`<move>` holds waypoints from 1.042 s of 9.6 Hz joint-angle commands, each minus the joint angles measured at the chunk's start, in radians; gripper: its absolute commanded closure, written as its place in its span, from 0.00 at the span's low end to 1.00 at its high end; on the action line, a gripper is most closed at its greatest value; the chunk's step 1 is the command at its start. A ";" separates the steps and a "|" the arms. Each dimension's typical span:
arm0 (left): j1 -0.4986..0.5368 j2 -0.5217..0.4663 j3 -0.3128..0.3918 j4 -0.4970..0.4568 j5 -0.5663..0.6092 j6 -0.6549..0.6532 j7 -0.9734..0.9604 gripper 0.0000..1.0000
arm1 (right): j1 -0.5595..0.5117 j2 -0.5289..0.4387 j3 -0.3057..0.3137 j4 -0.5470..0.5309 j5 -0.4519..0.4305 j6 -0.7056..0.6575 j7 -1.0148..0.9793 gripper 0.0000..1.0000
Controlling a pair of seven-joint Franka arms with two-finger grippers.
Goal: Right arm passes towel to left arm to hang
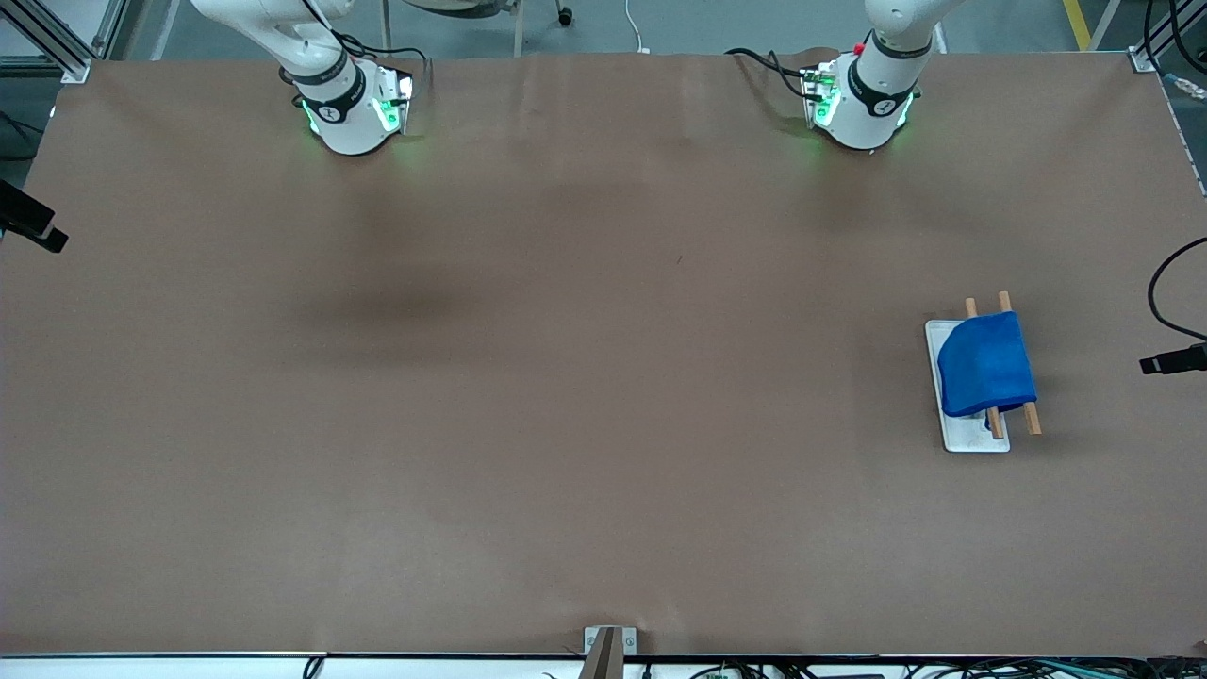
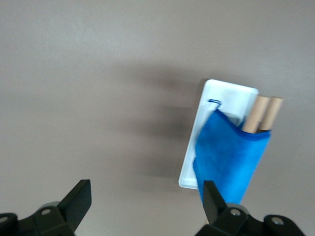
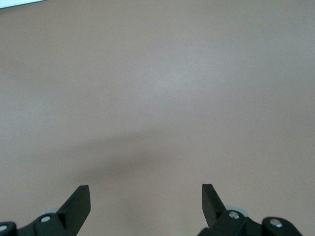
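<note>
**A:** Where is the towel [image 1: 985, 366] and which way does it run?

**B:** It is draped over two wooden rods [image 1: 1020, 415] of a small rack with a white base [image 1: 971, 439], toward the left arm's end of the table. The rods' long axis runs roughly from the robots' side toward the front camera, slightly slanted, and the towel hangs across them, folded over the top like a saddle. Rod ends poke out at both edges of the cloth. In the left wrist view a thin thread loop [image 2: 214, 102] shows at one corner, lying over the white base.

**B:** And the arms?

**A:** In the front view only the lower parts and the gripper fingers show. The left arm [image 1: 872, 85], with the red knob on its base, rises out of the top of that view; the right arm [image 1: 325, 80] does the same at its end. Both are held up high.

**B:** The claws?

**A:** The left gripper [image 2: 146, 202] hangs over the table beside the rack, its fingers spread wide with nothing between them. The right gripper [image 3: 145, 201] waits over bare brown table [image 1: 566, 377], fingers likewise wide apart and holding nothing.

**B:** Anything around the rack?

**A:** Black gripper fingers [image 1: 1174, 361] at the front view's edges, well apart from it.
</note>
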 commanded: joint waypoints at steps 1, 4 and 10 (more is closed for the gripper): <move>0.000 -0.069 -0.086 -0.015 0.010 -0.023 -0.110 0.00 | -0.015 0.005 0.011 0.018 0.000 -0.015 -0.010 0.00; 0.000 -0.225 -0.200 -0.015 0.007 -0.122 -0.283 0.00 | -0.018 0.005 0.012 0.015 0.000 -0.015 -0.010 0.00; 0.000 -0.382 -0.335 -0.017 0.016 -0.270 -0.315 0.00 | -0.020 0.005 0.007 0.015 0.001 -0.015 -0.058 0.00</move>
